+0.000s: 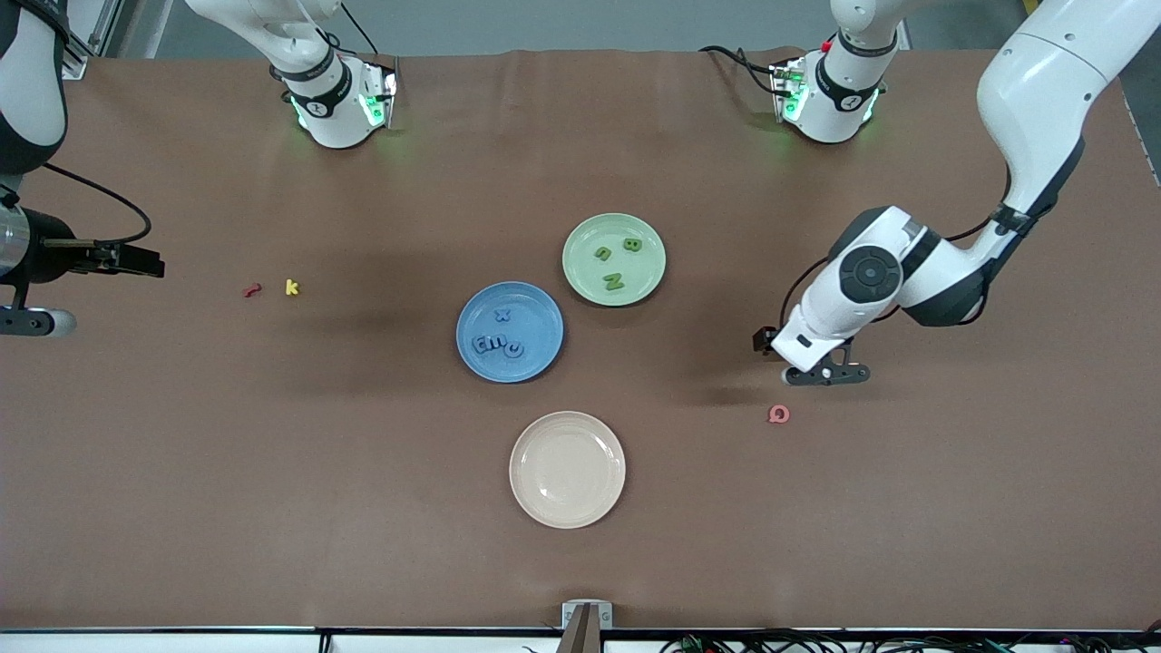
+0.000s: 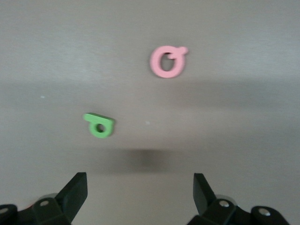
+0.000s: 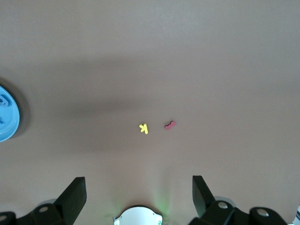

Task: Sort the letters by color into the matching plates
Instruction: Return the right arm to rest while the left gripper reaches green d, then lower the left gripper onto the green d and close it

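The blue plate (image 1: 535,304) holds several blue letters (image 1: 494,344). Beside it, farther from the front camera, the pale green plate (image 1: 580,272) holds three green letters (image 1: 614,281). One more green letter (image 2: 99,125) lies on the table beside a pink letter (image 2: 167,61); in the front view my left hand covers it. My left gripper (image 2: 139,192) (image 1: 821,374) hangs open and empty low over the table, just short of that green letter. My right gripper (image 3: 138,192) (image 1: 41,322) waits open and empty, high at the right arm's end.
A beige plate (image 1: 567,469) sits nearer the front camera than the blue plate. The pink letter (image 1: 778,414) lies near my left gripper. A yellow letter (image 1: 291,287) and a red letter (image 1: 252,290) lie toward the right arm's end.
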Tool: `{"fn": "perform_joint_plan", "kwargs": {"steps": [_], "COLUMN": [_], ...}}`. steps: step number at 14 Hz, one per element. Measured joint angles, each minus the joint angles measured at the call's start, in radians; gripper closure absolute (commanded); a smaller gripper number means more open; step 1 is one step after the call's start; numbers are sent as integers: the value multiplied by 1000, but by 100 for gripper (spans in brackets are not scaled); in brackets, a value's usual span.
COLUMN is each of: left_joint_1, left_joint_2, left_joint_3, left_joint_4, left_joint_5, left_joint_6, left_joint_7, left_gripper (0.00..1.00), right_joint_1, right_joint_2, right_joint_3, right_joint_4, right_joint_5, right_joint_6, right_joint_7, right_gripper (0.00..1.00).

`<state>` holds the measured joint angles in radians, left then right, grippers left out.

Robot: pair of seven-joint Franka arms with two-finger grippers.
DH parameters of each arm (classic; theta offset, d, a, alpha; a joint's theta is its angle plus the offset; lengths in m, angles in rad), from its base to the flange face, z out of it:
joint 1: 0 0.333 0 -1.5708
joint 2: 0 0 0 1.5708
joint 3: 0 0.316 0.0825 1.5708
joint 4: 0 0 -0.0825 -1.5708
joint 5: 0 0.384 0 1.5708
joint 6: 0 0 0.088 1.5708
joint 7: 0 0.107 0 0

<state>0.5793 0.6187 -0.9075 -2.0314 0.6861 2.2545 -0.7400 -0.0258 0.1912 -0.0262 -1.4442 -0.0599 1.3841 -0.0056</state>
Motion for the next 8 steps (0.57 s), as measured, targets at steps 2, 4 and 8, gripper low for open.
{"fn": "perform_joint_plan", "kwargs": {"steps": [2,4,8], "left_joint_1": [30,44,53], "left_joint_2": [0,5,40], "left_joint_3": [0,6,29], "left_joint_4": [-4,-9,-13], "left_joint_5": [6,34,93], "left_joint_6": [4,37,99], "left_joint_7": [37,47,47], "left_gripper": [1,1,1], "right_joint_1": [0,0,0], "right_joint_2": [0,0,0], "right_joint_3": [2,3,3], "right_joint_4": [17,28,38], "right_joint_5": [0,1,6], "right_joint_6": [0,1,-3], "right_joint_7": [0,0,1], "right_gripper": [0,0,0]}}
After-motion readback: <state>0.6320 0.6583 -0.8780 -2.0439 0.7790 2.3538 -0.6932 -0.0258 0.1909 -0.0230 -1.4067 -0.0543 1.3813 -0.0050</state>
